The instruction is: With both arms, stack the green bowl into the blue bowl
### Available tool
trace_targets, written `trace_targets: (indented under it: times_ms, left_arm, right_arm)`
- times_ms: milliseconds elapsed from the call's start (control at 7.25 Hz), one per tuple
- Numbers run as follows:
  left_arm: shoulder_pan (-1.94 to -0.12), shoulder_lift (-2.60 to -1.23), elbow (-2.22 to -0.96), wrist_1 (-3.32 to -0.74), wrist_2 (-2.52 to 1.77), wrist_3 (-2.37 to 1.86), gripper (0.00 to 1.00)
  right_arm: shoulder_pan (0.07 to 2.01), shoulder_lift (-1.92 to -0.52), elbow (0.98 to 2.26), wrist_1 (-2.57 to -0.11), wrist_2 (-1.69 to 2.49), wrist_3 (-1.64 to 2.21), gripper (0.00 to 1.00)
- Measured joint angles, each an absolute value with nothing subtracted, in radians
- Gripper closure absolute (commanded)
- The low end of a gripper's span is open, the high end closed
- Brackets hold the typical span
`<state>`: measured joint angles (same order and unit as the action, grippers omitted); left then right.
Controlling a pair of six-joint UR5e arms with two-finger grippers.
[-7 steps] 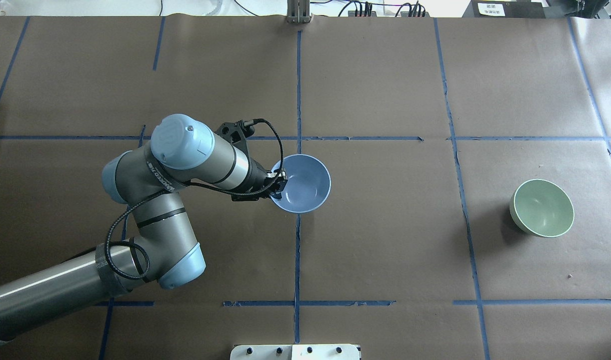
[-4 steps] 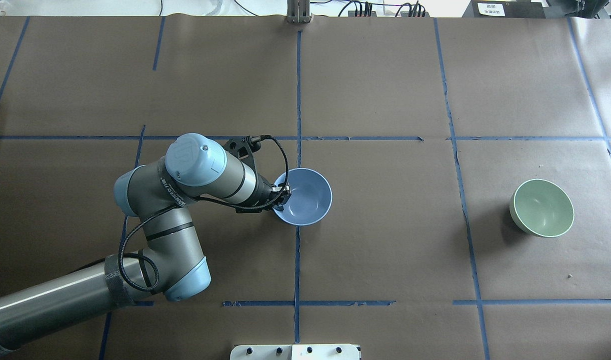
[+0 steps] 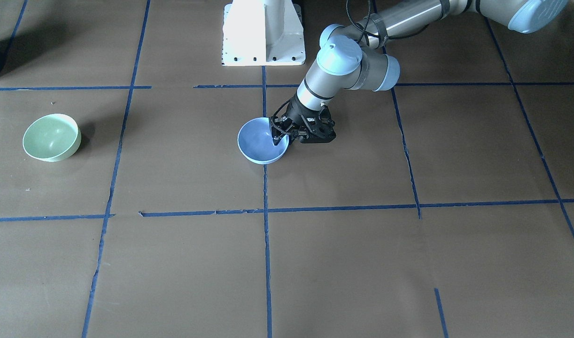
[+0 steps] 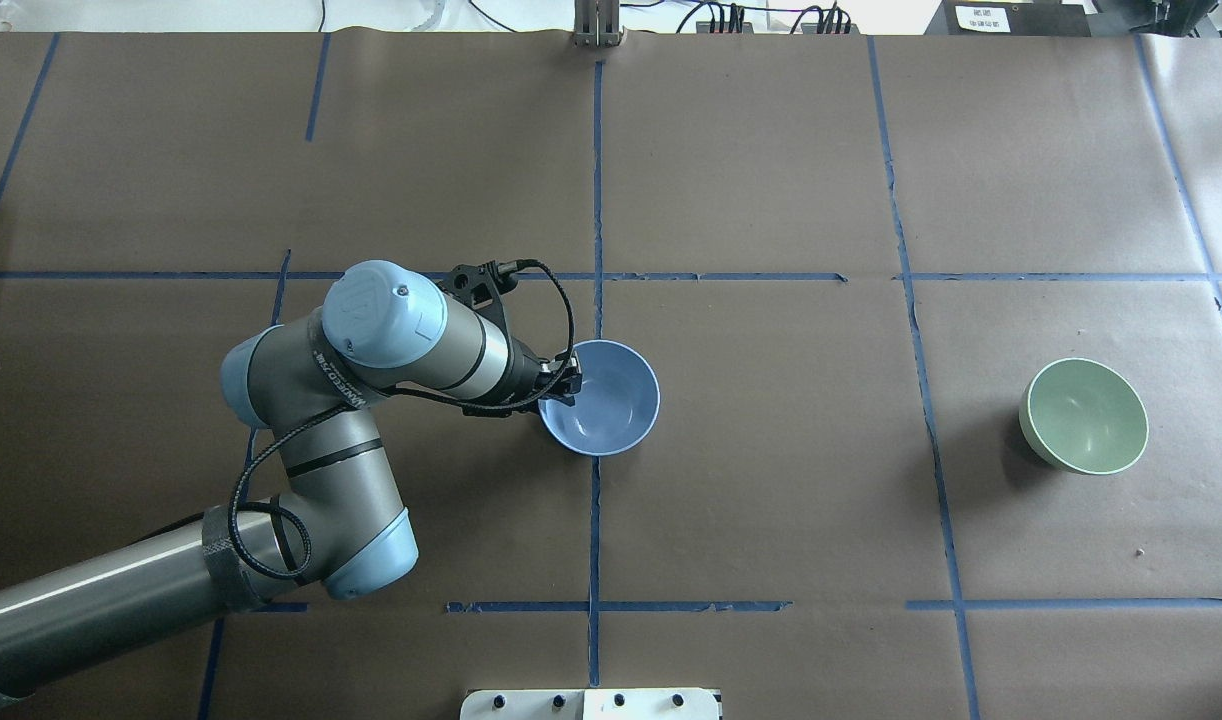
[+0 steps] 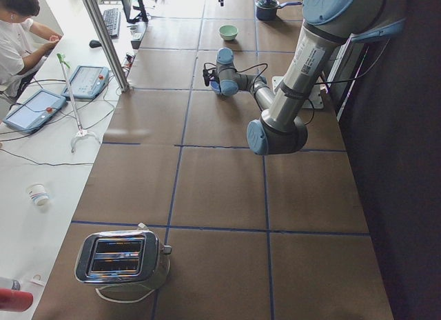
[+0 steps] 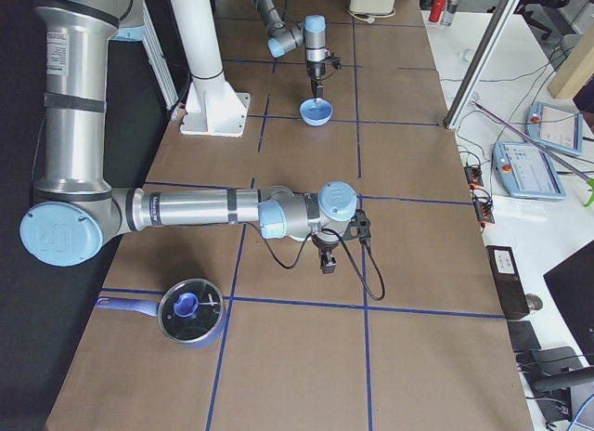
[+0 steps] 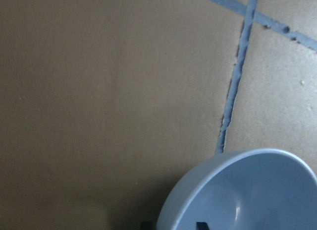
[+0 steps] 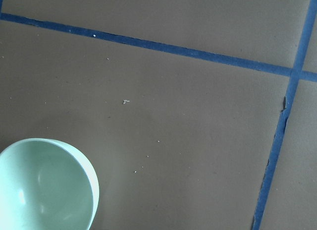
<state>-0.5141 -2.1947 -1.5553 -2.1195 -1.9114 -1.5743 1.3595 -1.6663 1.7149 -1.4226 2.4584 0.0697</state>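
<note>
The blue bowl (image 4: pixel 611 402) sits near the table's centre line and also shows in the front view (image 3: pixel 259 143). My left gripper (image 4: pixel 563 384) is opening on its near-left rim, one finger inside and one outside (image 3: pixel 278 136). The left wrist view shows the bowl (image 7: pixel 247 195) low at the right. The green bowl (image 4: pixel 1083 415) stands alone far to the right, upright and empty (image 3: pixel 52 137), and shows in the right wrist view (image 8: pixel 44 188). My right gripper (image 6: pixel 327 264) shows in the exterior left and right views; I cannot tell whether it is open or shut.
The white pedestal base (image 3: pixel 263 33) stands at the robot's side of the table. A blue pot with a glass lid (image 6: pixel 190 310) sits at the right end. A toaster (image 5: pixel 122 258) sits at the left end. Blue tape lines cross the brown paper.
My left arm has carried the blue bowl toward the robot's side and lower, then shifted a little to the left. The green bowl has not moved.
</note>
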Motion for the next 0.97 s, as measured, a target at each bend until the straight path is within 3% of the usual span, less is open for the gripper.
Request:
trace_targets:
  times_ms: [690,828,966]
  left_arm:
    - [-0.59,-2.157,-1.641,-2.117,-1.898,-1.582,0.0]
    - [-0.594,-2.157,-1.641,-2.117,-1.898,-1.581,0.0]
    - [-0.598,-2.157,-1.641,-2.117,-1.898,-1.58,0.0]
  right_arm:
    - [1.094,-1.743,1.632,-0.805,2.388,0.713,0.01]
    - [1.045,-1.743,1.612,-0.763,2.375,0.761,0.14]
    - [1.008,-1.744,1.598,-0.746,2.36,0.78,0.72]
